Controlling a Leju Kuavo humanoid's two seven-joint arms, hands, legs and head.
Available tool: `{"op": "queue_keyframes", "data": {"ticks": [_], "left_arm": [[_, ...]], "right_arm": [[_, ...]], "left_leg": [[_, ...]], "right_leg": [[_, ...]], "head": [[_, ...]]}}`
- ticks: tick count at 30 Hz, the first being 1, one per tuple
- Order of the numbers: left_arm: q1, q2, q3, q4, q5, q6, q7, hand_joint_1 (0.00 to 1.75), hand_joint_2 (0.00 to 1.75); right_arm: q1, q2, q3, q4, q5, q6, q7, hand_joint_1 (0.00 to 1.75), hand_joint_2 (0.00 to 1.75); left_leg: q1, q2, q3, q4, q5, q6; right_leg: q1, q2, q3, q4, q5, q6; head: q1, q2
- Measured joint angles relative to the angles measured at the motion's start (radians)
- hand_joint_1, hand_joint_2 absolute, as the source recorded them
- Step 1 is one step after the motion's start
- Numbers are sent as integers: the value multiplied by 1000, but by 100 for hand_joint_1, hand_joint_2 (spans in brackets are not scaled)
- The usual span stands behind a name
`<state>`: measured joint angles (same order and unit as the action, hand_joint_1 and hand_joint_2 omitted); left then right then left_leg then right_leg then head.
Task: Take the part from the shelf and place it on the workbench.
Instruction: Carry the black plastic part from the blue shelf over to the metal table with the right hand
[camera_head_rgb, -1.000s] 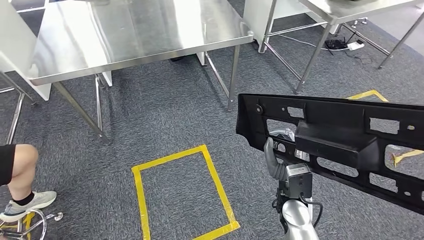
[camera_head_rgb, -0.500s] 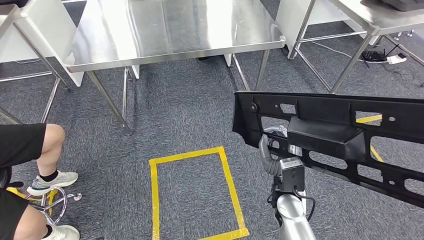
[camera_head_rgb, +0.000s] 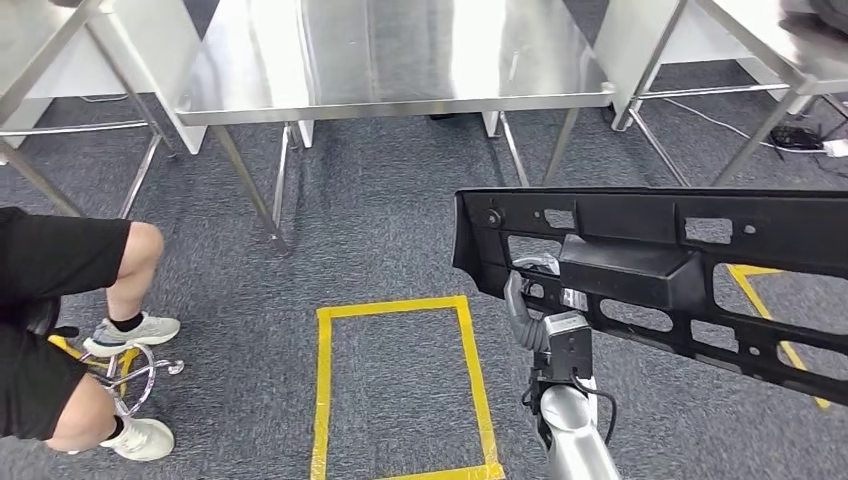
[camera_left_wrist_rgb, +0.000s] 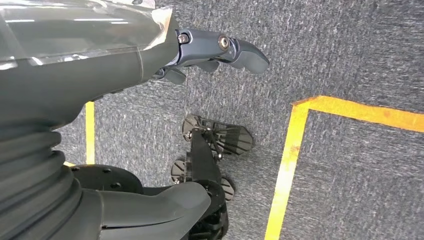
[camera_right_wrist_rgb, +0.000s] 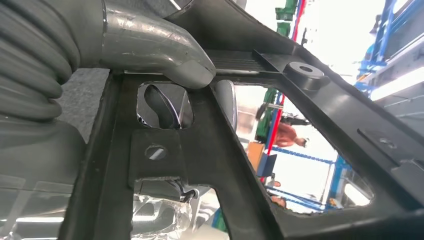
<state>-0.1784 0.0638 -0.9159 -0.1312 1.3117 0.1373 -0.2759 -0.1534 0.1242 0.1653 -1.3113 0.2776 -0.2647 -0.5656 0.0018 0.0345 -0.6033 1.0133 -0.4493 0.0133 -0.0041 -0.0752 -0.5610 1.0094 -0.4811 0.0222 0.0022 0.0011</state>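
In the right half of the head view, the long black part (camera_head_rgb: 690, 270) hangs in the air above the grey carpet floor (camera_head_rgb: 380, 230), running from the middle of the frame to the right edge and tilting down toward the lower right. The right robot hand (camera_head_rgb: 540, 305) comes up from the bottom centre on its silver arm and grips the part near its left end, fingers curled through one of its openings. Across the top of the frame stands the steel surface (camera_head_rgb: 400, 60), well apart from the part and bare where it shows. A yellow tape rectangle (camera_head_rgb: 400, 385) lies on the floor at lower centre, just left of the arm. At the left edge a seated person's leg (camera_head_rgb: 130, 270) and white shoes rest by a chrome stool base (camera_head_rgb: 135, 365). In the left wrist view, the left robot hand (camera_left_wrist_rgb: 210, 52) reaches in from the upper left, its dark fingers (camera_left_wrist_rgb: 240, 50) loosely spread over the carpet and holding nothing; a yellow tape line (camera_left_wrist_rgb: 295, 150) crosses the right side of the frame. In the right wrist view, the part (camera_right_wrist_rgb: 225, 165) fills the centre and right as a black frame with cut-outs, and the grey thumb (camera_right_wrist_rgb: 165, 55) of the right robot hand presses on its upper bar at upper left, with a finger showing through a hole just below.
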Motion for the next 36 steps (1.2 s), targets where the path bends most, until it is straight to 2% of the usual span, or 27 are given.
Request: {"op": "queue_keyframes", "data": {"ticks": [4,8,14,36], "left_arm": [[1,2,0,0,0,-2,1,0,175],[1,4,-1,0,-4,-5,2,0,175],[0,4,-6,0,-6,0,3,0,175],[-2,4,-30,0,7,21,11,0,175]], "right_arm": [[-2,0,5,6,-8,-14,-14,175,175],[-2,5,9,6,-10,-21,-10,175,175],[-1,7,9,-1,-8,-21,2,175,175],[27,3,9,-31,-12,-29,1,175,175]], "left_leg": [[-5,-8,2,-5,6,6],[-11,-9,0,-5,5,12],[-13,-8,-1,-4,3,15],[-5,-6,0,-4,4,15]], "right_leg": [[3,-6,1,-8,-1,-10],[0,-5,8,-14,5,0],[-2,-5,7,-16,8,6],[4,-3,7,-15,8,6]], "head": [[4,0],[3,0],[3,0],[3,0]]}}
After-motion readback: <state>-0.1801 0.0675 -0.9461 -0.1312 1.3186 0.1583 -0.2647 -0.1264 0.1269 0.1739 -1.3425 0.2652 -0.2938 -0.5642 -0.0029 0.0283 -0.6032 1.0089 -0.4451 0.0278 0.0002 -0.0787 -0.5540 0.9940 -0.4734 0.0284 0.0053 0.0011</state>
